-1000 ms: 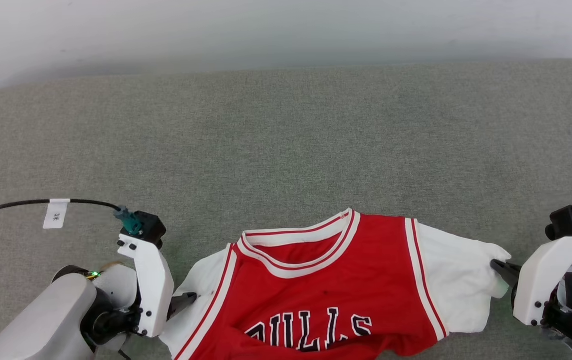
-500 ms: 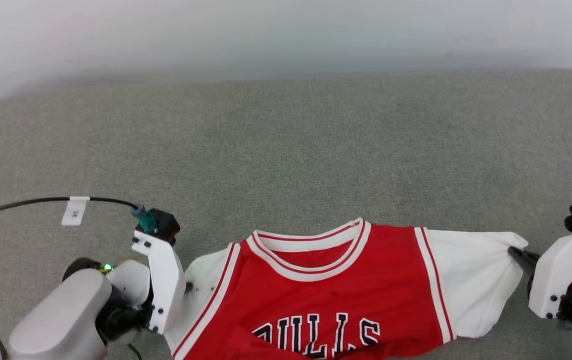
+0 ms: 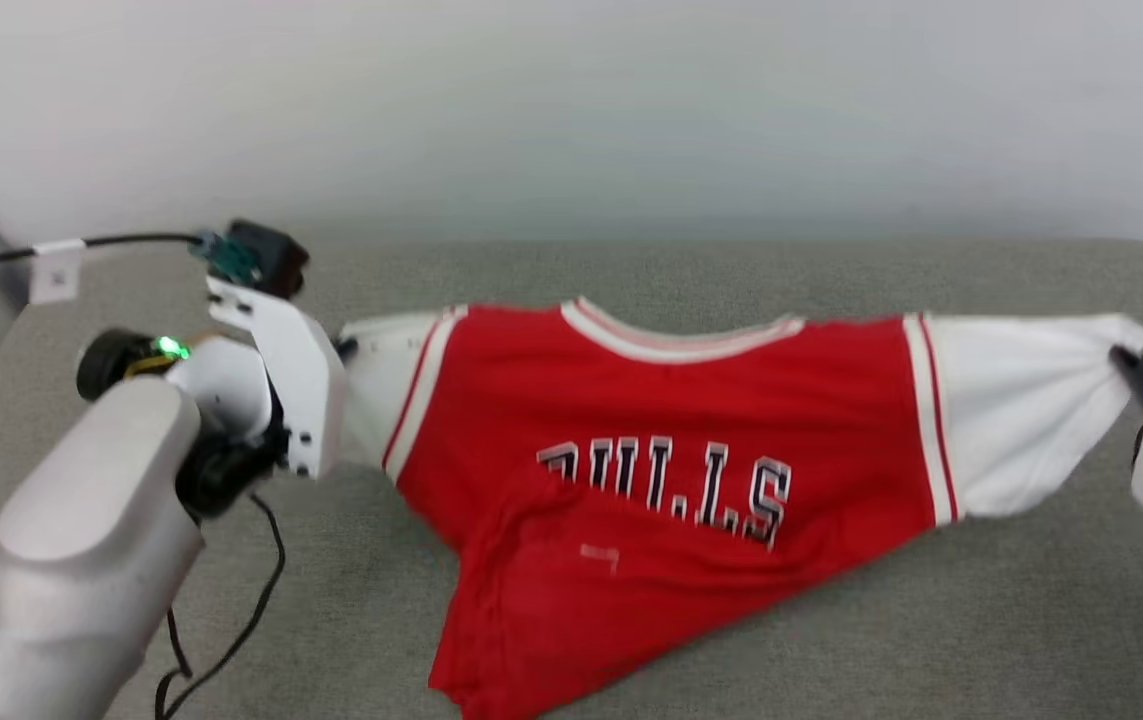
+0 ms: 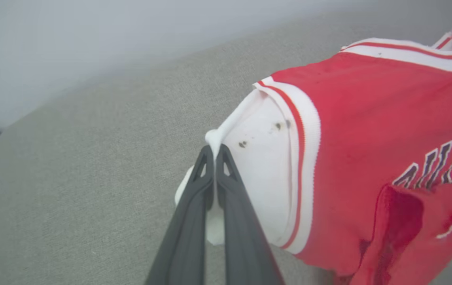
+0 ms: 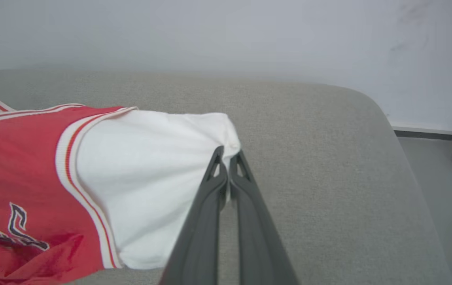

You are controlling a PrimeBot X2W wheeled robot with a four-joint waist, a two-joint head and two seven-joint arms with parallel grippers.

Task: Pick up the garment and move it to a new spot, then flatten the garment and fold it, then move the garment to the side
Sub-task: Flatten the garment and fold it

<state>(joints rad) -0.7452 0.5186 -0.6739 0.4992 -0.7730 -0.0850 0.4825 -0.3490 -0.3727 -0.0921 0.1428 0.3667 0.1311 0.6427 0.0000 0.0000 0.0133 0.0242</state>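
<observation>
Left jaws clamped on left white sleeve (image 4: 257, 170). I hold red jersey T-shirt (image 3: 671, 400) stretched between arms, lower part draped on grey fabric desk (image 3: 631, 270). Right jaws clamped on right white sleeve (image 5: 150, 178). Step, I judge: relocating. Next: lay flat under even tension.

**One Shirt, Two Grippers, One Tag**

One red jersey-style T-shirt (image 3: 671, 420) with black white-outlined chest letters; two white short sleeves (image 3: 1021, 410) on it, one at each end; two grippers with long dark fingers, the left gripper (image 4: 214, 152) and the right gripper (image 5: 226, 156), two fingers apiece; one grey fabric-covered surface (image 3: 831, 640); one white paper tag (image 3: 53, 272) on one black cable (image 3: 131, 239); one small green light (image 3: 169, 347) on the left arm.
</observation>
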